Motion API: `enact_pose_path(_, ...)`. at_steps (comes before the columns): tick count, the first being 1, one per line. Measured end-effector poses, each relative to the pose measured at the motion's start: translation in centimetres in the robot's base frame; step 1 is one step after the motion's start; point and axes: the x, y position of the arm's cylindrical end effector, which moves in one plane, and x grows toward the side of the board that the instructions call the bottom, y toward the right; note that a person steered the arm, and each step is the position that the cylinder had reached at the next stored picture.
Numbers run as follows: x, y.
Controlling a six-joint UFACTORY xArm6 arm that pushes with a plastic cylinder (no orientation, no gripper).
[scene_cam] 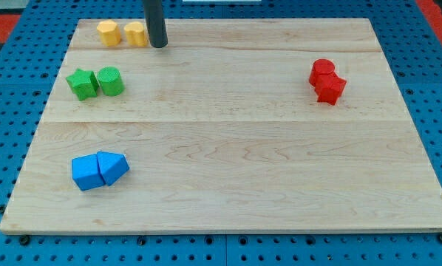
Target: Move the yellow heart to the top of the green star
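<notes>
The yellow heart (135,34) lies near the view's top left, close to a yellow hexagon-like block (109,33) on its left. The green star (82,83) sits below them, with a green round block (111,80) against its right side. My tip (159,46) stands just right of the yellow heart, touching or almost touching its right edge. The heart is above and to the right of the green star.
Two red blocks (327,80) sit together at the view's right. Two blue blocks (99,171) sit together at the lower left. The wooden board (228,185) lies on a blue pegboard; its top edge is close behind the yellow blocks.
</notes>
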Motion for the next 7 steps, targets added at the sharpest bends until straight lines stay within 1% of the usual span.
enact_pose_path(2,0.0,0.1)
enact_pose_path(3,-0.2,2.9)
enact_pose_path(4,-2.4,3.4)
enact_pose_path(5,-2.4,-2.1)
enact_pose_path(6,-3.5,-1.1)
enact_pose_path(7,-5.6,-5.0)
